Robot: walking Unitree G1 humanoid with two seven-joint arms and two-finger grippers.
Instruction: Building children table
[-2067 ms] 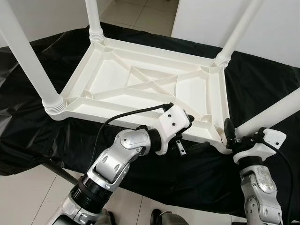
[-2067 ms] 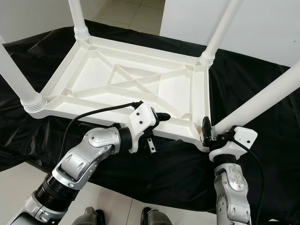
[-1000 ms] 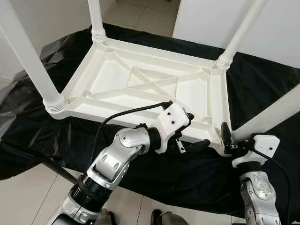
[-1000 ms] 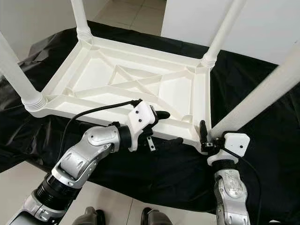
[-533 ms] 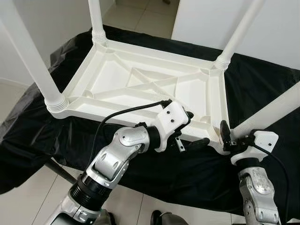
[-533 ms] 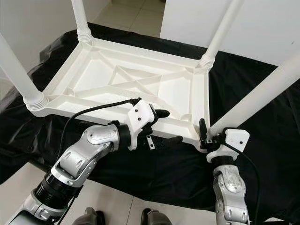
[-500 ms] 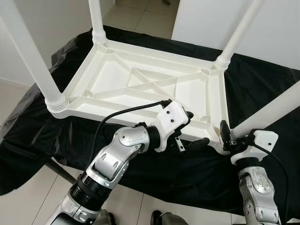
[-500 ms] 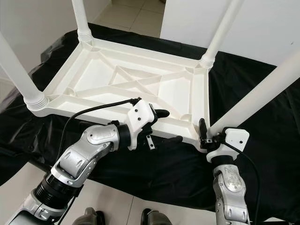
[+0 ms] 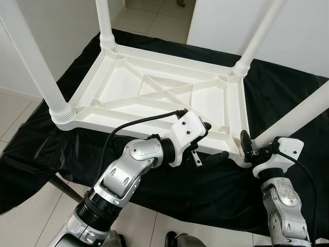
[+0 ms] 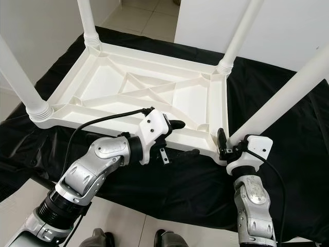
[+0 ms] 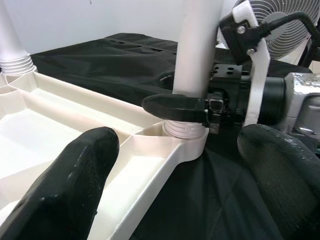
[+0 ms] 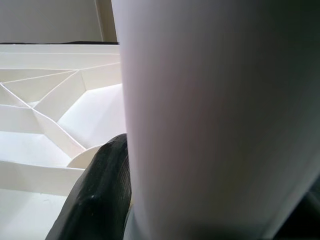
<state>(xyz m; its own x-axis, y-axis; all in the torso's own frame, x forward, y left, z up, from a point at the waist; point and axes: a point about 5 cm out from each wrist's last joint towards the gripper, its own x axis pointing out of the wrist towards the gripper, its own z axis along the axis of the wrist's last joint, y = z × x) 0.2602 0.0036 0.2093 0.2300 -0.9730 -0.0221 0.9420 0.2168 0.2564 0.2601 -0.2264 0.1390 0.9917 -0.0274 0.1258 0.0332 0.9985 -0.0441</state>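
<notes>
A white plastic children table [image 9: 154, 92] lies upside down on a black cloth [image 9: 205, 190]. Three white legs stand upright in its corner sockets: one near left [image 9: 36, 67] and two at the back. The fourth leg [image 9: 303, 116] stands upright in the near right corner socket [image 11: 185, 131]. My right gripper [image 9: 253, 147] is shut on this leg just above the socket, and its one finger [image 12: 100, 195] presses the leg's side. My left gripper [image 9: 212, 141] is open and straddles the table's near rim beside that corner.
The black cloth drapes over the edges of a low support, with pale tiled floor [image 9: 31, 206] around it. A white wall [image 9: 288, 25] stands behind. A fan [image 11: 295, 30] stands off to the right. A dark bar [image 9: 67, 188] sticks out under the cloth at the near left.
The view has shifted a little. The right gripper has stayed shut on the upright leg and has moved slightly with it at the corner. The left gripper has held its place.
</notes>
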